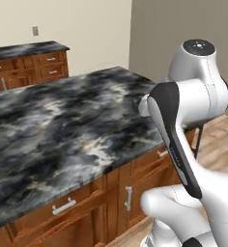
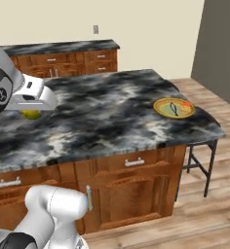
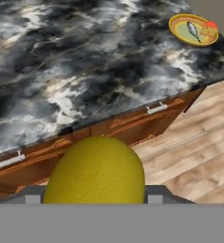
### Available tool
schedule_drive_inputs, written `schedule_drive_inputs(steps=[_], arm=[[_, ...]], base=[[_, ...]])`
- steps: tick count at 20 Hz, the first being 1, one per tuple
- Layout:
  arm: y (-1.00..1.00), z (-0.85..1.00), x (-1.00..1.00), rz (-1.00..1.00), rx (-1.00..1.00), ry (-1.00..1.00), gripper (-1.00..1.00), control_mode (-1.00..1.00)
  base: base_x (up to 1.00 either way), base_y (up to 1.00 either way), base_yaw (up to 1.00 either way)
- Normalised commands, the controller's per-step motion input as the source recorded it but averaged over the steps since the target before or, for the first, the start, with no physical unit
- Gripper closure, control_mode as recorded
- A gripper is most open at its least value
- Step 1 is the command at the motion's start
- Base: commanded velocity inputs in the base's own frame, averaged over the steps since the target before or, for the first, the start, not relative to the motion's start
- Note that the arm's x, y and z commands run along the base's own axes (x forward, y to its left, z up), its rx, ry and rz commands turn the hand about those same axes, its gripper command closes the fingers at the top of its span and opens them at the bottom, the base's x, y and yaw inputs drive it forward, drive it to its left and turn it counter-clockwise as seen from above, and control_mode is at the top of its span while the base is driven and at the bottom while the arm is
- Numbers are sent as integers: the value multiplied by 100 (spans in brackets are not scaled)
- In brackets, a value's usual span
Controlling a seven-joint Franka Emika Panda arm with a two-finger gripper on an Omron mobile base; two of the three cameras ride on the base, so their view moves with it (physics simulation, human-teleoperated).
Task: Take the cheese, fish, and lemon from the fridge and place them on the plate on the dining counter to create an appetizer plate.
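Claw (image 3: 96,201) clenched on the lemon (image 3: 96,171), a yellow-green ball bulging up between the 2 dark finger tips at 6 o'clock of the hand view. Same lemon seen as a small yellow patch (image 2: 31,115) under the white hand at 9 o'clock of the right base view, above the near left part of the dining bench (image 2: 112,112); contact with the stone cannot be told.

Plate (image 2: 174,108) resting on the bench near its far right corner, at 3 o'clock of the right base view and at 1 o'clock of the hand view, well apart from the lemon. On the plate, the fish (image 2: 173,108) lying across the yellow-green centre as a slender dark-outlined shape, with the cheese (image 2: 186,104) just beside it at the rim, an orange block.

Brown wood cabinets with silver handles under the marbled top. Wooden floor (image 2: 204,214) below. Dark-legged stool (image 2: 201,160) tucked under the right end. No brand, label or writing readable anywhere.
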Motion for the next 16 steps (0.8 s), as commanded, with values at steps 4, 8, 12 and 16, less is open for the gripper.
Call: schedule_drive_inputs(steps=[4, 8, 12, 16], arm=[[0, 0, 0, 0, 0, 0, 100, 100], [0, 0, 0, 0, 0, 0, 100, 100], [0, 0, 0, 0, 0, 0, 100, 100], [0, 0, 0, 0, 0, 0, 100, 100]], base=[[73, -100, 34], [74, -100, 34], [80, -100, 32], [86, -100, 31]])
